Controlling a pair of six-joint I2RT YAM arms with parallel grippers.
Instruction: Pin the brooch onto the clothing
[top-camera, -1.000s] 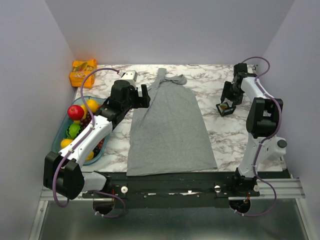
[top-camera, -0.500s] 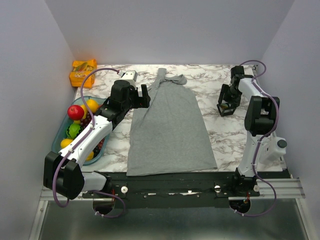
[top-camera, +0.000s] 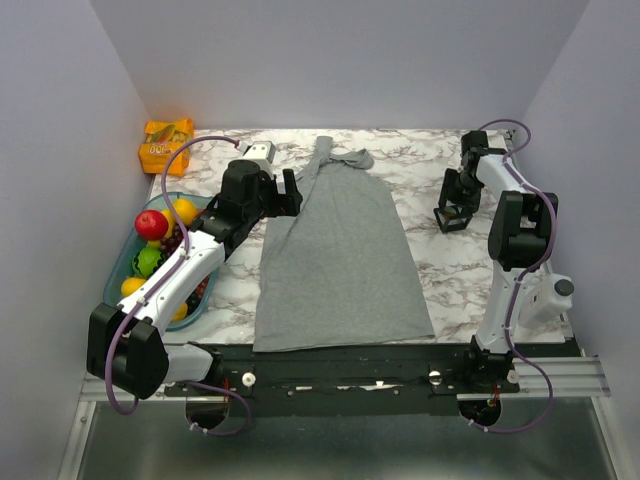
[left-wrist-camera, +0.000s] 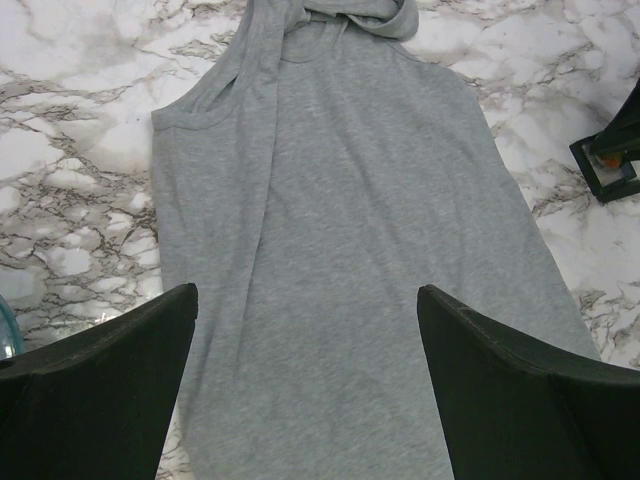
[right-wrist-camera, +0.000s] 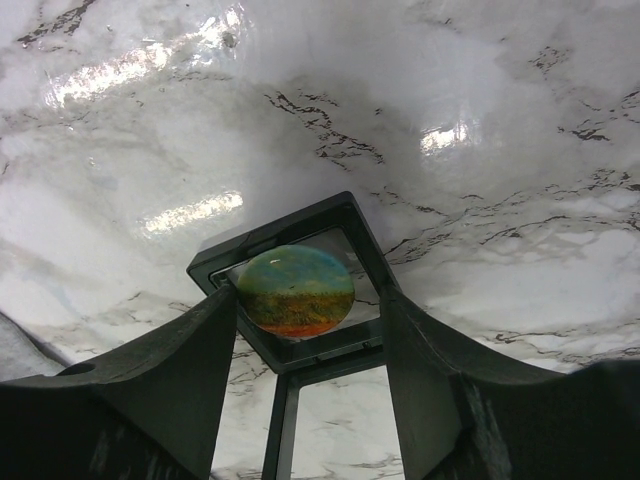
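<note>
My right end effector (right-wrist-camera: 310, 302) straddles the black square frame (right-wrist-camera: 275, 232) bearing the round green-orange-red brooch (right-wrist-camera: 295, 290) on the marble desk (right-wrist-camera: 450, 200), gripping or not I cannot tell, while my left end effector (left-wrist-camera: 305, 300) hangs wide open, empty, above the light-grey knit tank top (left-wrist-camera: 350, 250).

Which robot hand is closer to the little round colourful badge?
Right. The right gripper has its fingers either side of the small round green, orange and red brooch; the left gripper hovers over the light-grey tank top, far from it.
</note>
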